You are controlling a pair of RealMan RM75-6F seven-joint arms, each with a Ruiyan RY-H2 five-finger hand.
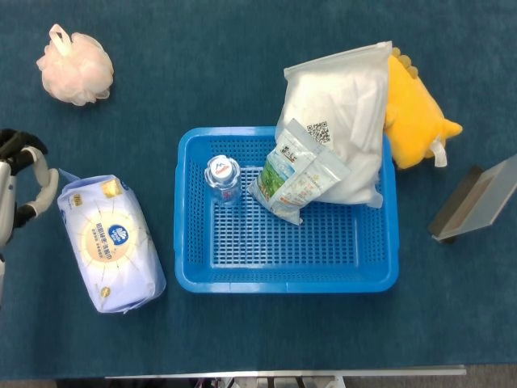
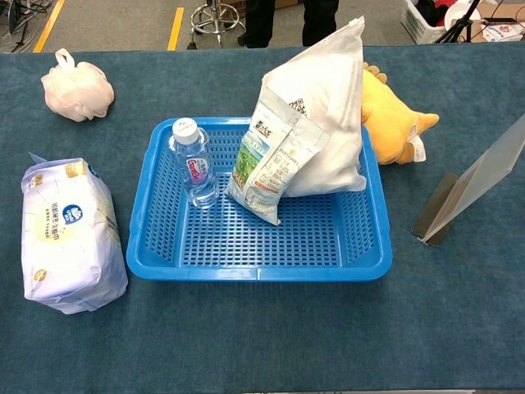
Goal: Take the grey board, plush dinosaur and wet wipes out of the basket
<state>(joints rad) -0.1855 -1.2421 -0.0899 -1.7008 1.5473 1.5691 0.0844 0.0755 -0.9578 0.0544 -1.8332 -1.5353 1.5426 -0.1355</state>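
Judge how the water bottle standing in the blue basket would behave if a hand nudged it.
The water bottle stands upright, tall and narrow, so it would probably tip easily. Being round, it would likely roll across the basket floor. Its clear plastic looks smooth, perhaps slippery.

one basket [image 1: 287, 279], one water bottle [image 1: 222, 179], two pouches [image 1: 339, 121], one wet wipes pack [image 1: 109, 242], one plush dinosaur [image 1: 416, 113], one grey board [image 1: 477, 206], one bath pouf [image 1: 75, 69].

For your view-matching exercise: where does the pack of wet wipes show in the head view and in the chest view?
Head view: the wet wipes lie lower left on the table, left of the blue basket.
Chest view: the wet wipes lie at the left edge, again left of the basket.
Shared landmark: the pink bath pouf, up-picture of the pack.
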